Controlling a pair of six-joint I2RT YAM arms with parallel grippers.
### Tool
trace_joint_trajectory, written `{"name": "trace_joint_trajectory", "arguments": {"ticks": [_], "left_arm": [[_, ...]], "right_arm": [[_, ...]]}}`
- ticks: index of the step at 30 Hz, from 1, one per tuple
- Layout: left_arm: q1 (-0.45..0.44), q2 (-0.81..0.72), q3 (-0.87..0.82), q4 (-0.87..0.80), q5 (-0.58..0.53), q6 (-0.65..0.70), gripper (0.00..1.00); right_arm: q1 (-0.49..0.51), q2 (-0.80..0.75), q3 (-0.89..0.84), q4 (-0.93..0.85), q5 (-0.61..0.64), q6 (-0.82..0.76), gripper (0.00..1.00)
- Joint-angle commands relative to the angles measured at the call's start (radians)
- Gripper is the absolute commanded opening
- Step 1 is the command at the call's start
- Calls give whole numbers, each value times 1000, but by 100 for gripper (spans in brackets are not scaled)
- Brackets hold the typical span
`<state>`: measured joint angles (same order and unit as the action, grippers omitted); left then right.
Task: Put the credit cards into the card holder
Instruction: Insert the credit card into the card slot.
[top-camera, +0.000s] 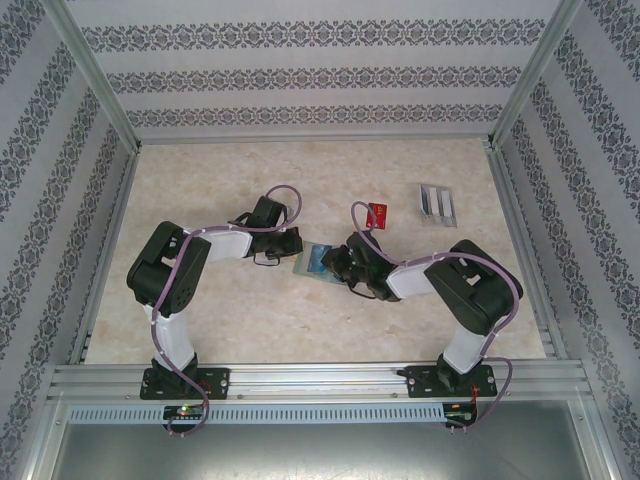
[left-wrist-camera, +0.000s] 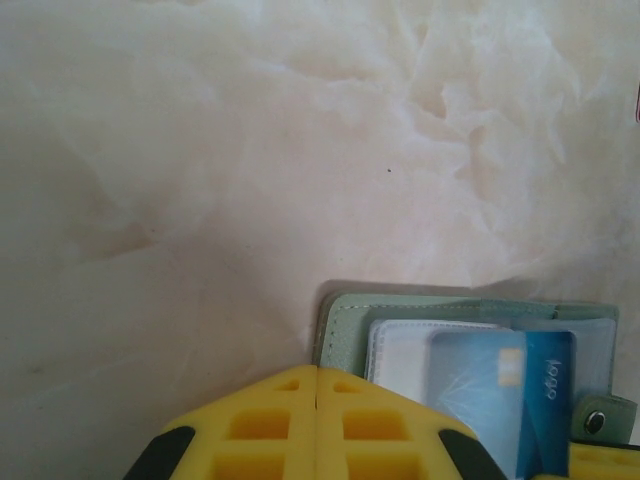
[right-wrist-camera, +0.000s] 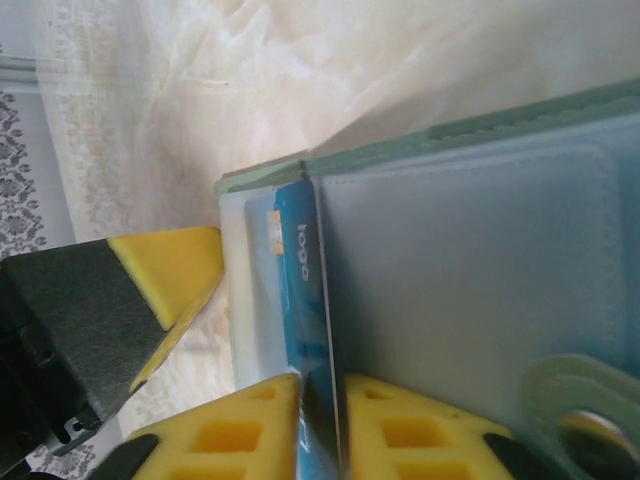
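Lab test cell: alu frame (top-camera: 310, 380), patterned walls (top-camera: 300, 80).

Right gripper (right-wrist-camera: 322, 382) at the holder (right-wrist-camera: 470, 280), blue card (right-wrist-camera: 298, 290) in a pocket.
Holder lies open on the marbled table (right-wrist-camera: 330, 70), green stitched rim along the top, clear pocket leaf over most of the right side. Card sits at the leaf's left edge, logo and chip visible, its lower end running into the narrow gap between the yellow jaws. Can't tell if the pads press it. Snap tab (right-wrist-camera: 590, 420) is bottom right, beside the right-hand finger. Left gripper fingertip (right-wrist-camera: 170, 270), black with a yellow end, is just beside the holder's left edge. Patterned wall (right-wrist-camera: 25, 170) far left.
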<state>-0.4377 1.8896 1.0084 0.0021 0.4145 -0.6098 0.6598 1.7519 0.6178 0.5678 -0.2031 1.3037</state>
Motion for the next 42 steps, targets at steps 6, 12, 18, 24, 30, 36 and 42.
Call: {"name": "trace_joint_trajectory", "arguments": {"ticks": [6, 12, 18, 24, 30, 36, 42], "left_arm": [[-39, 56, -19, -49, 25, -9, 0], [-38, 55, -20, -48, 24, -9, 0], [-38, 57, -19, -47, 29, -11, 0], [-39, 55, -20, -46, 33, -12, 0], [-38, 52, -20, -49, 32, -10, 0], [-36, 53, -20, -48, 29, -11, 0], [-36, 57, -20, -48, 33, -14, 0]], "right_arm": [[11, -21, 23, -176, 21, -78, 34], [9, -56, 38, -289, 39, -148, 38], [14, -19, 87, -322, 33, -183, 35], [35, 49, 172, -350, 33, -215, 25], [57, 99, 248, -370, 20, -220, 28], [56, 34, 242, -473, 57, -261, 37], [56, -43, 220, -553, 125, -291, 40]]}}
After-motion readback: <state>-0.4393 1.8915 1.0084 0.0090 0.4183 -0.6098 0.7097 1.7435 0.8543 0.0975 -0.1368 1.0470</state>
